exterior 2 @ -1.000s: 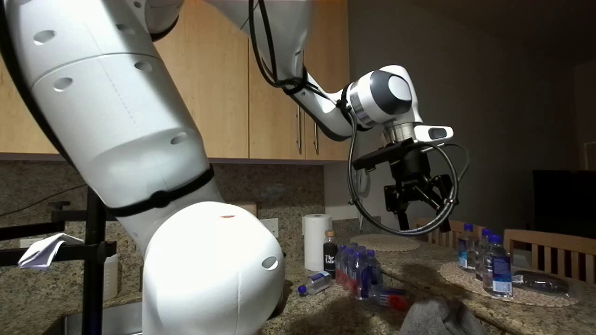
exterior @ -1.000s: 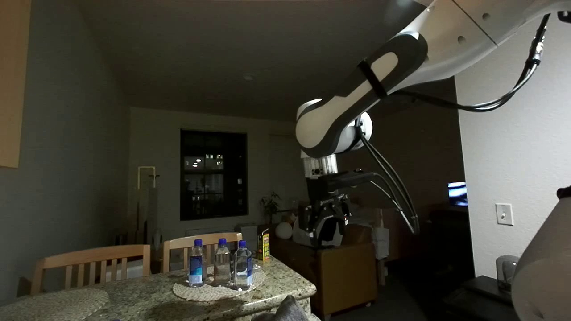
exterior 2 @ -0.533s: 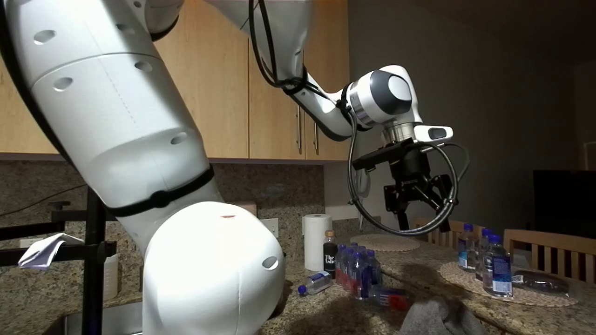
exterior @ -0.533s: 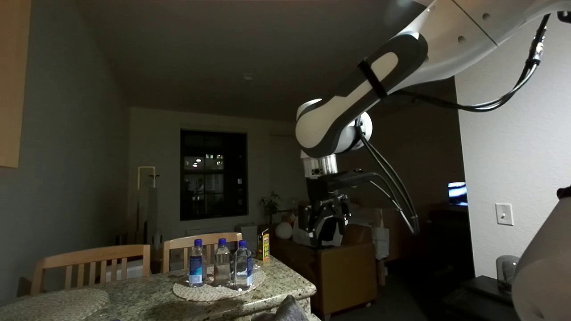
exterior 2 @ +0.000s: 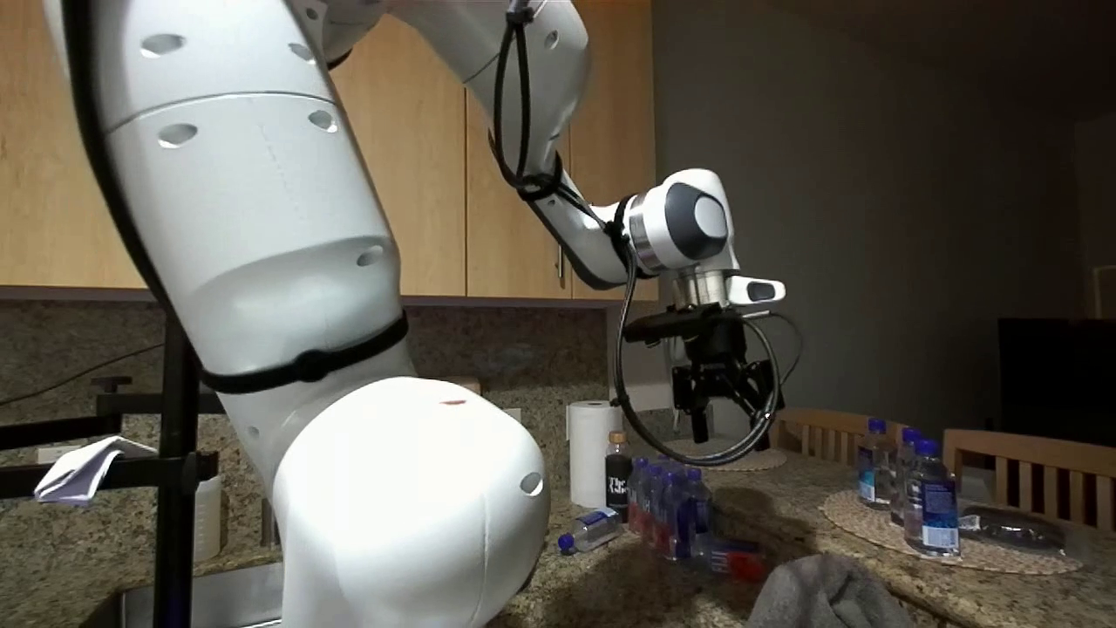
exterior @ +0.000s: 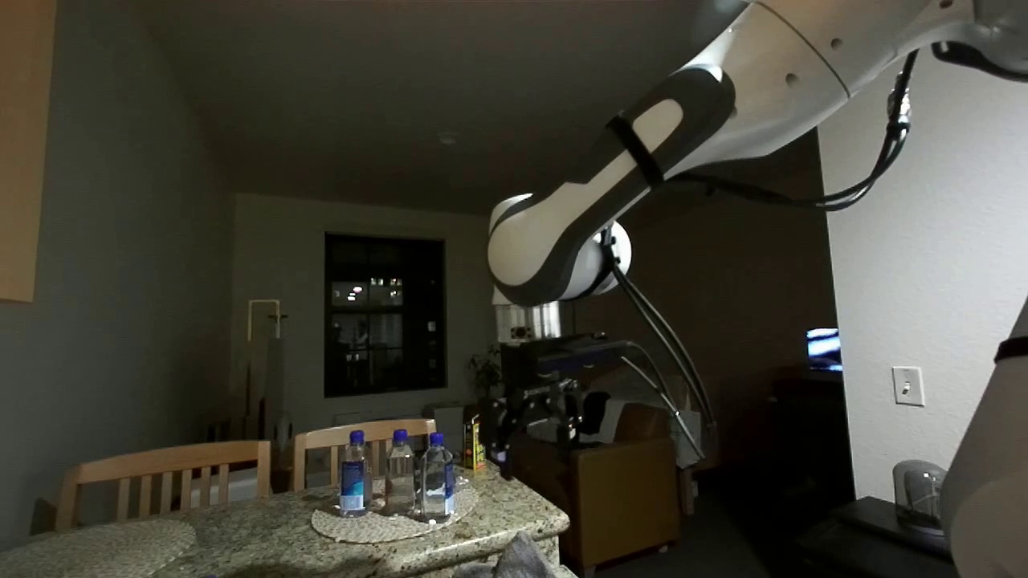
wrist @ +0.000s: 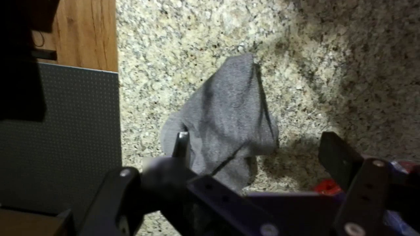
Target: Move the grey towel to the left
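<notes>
The grey towel (wrist: pixel 226 108) lies crumpled on the speckled granite counter (wrist: pixel 154 65) in the wrist view. Its upper part shows at the bottom edge in both exterior views (exterior: pixel 522 558) (exterior 2: pixel 815 597); the rest is cut off. My gripper (wrist: pixel 256 139) is open and empty, its fingers wide apart. In the wrist view the left finger overlaps the towel's left part and the right finger lies over bare counter to its right. In both exterior views the gripper (exterior: pixel 534 453) (exterior 2: pixel 731 432) hangs in the air well above the towel, apart from it.
Several standing water bottles (exterior 2: pixel 670 515) and lying bottles (exterior 2: pixel 593 529) (exterior 2: pixel 728 558) are near the towel. A dark bottle (exterior 2: pixel 617 480) and paper towel roll (exterior 2: pixel 595 453) stand behind. Three bottles (exterior: pixel 438 482) stand on a round woven mat (exterior: pixel 345 526). A dark mesh panel (wrist: pixel 82 137) borders the counter.
The arm and gripper have moved left and lower in both exterior views, mostly within the last half second. The gripper stays open. The towel and bottles have not moved.
</notes>
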{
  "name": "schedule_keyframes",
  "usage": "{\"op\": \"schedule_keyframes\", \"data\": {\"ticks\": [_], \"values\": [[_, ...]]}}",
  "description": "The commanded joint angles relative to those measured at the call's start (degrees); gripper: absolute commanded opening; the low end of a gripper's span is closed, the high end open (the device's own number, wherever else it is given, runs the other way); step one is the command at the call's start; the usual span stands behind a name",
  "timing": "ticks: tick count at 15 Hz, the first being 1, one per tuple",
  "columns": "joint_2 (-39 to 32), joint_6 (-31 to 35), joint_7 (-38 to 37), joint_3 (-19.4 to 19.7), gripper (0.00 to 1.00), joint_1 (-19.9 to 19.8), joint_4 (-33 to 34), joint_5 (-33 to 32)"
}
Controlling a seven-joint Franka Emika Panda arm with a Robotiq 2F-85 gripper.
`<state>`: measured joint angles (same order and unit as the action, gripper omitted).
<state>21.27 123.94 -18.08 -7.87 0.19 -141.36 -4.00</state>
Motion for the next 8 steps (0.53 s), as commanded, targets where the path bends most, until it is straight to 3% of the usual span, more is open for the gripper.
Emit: {"op": "schedule_keyframes", "data": {"ticks": [1, 4, 8], "values": [[-9.0, 8.1, -5.3, -2.3, 1.00, 1.3, 3.3, 0.5], [-16.6, 16.7, -9.7, -3.1, 1.00, 1.3, 6.0, -2.3], [-25.6, 20.2, -14.7, -0.7, 1.00, 2.0, 11.3, -8.6]]}}
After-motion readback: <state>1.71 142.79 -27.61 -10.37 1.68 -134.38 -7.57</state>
